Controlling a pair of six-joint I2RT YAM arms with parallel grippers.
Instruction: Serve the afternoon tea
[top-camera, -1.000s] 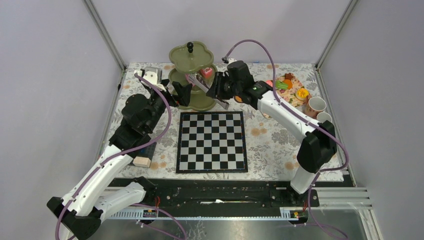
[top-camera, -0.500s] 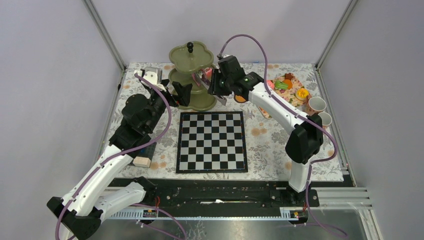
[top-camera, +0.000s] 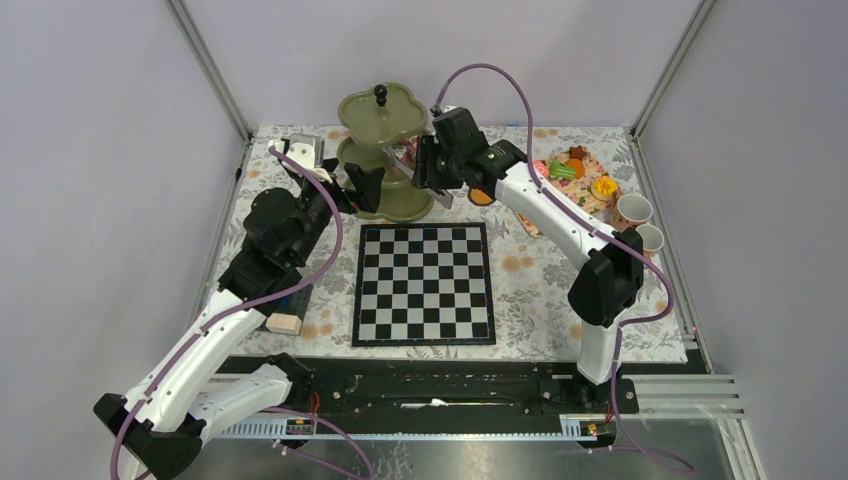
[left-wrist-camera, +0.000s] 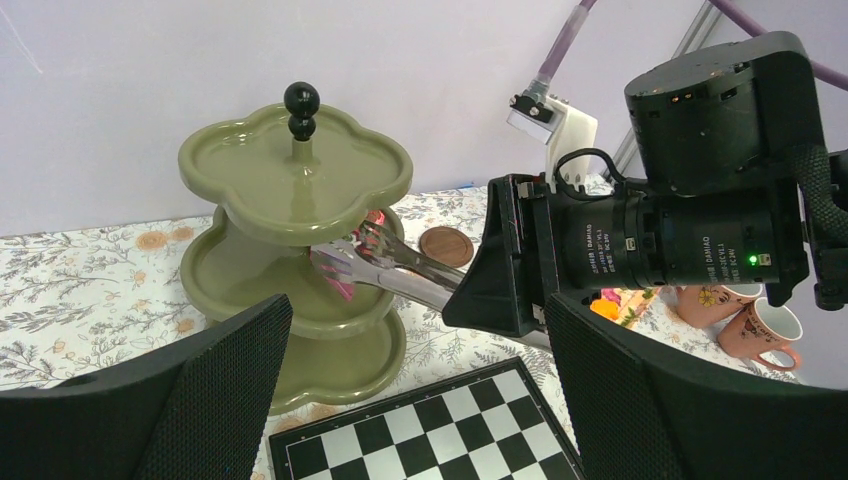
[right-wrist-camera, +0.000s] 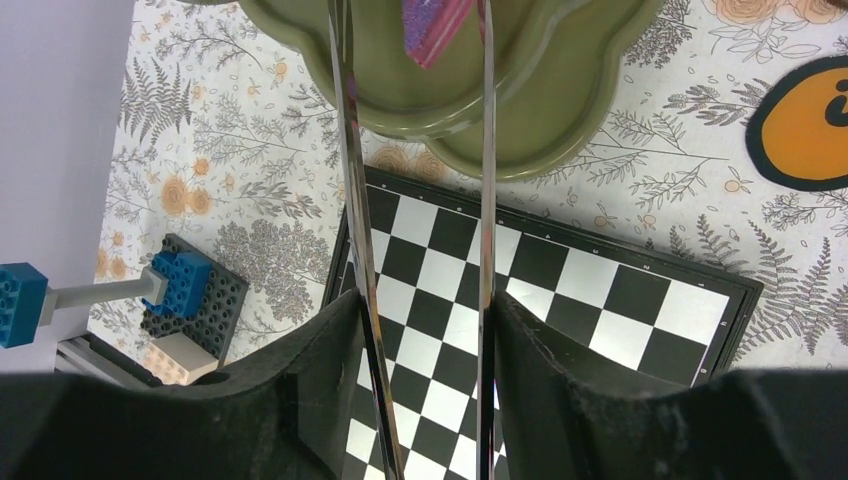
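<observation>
The olive-green three-tier stand (top-camera: 380, 118) with a black knob stands at the back centre. My right gripper (top-camera: 428, 168) is shut on metal tongs (right-wrist-camera: 487, 150), whose tips are spread open around a pink pastry (left-wrist-camera: 335, 272) on the stand's middle tier (right-wrist-camera: 520, 110). My left gripper (top-camera: 365, 185) is open and empty, close to the stand's left side, facing it (left-wrist-camera: 295, 165). Two pink-patterned cups (top-camera: 632, 210) stand at the right, beside a plate of colourful pastries (top-camera: 580, 172). The cups also show in the left wrist view (left-wrist-camera: 765, 330).
The black-and-white chessboard (top-camera: 423, 283) lies in front of the stand. Blue and beige building blocks (right-wrist-camera: 185, 285) sit on a dark baseplate at the left. An orange round piece (right-wrist-camera: 805, 135) lies on the floral cloth right of the stand.
My right arm has hardly moved, with the tongs and pastry still in under the stand's top tier. The left arm has not moved.
</observation>
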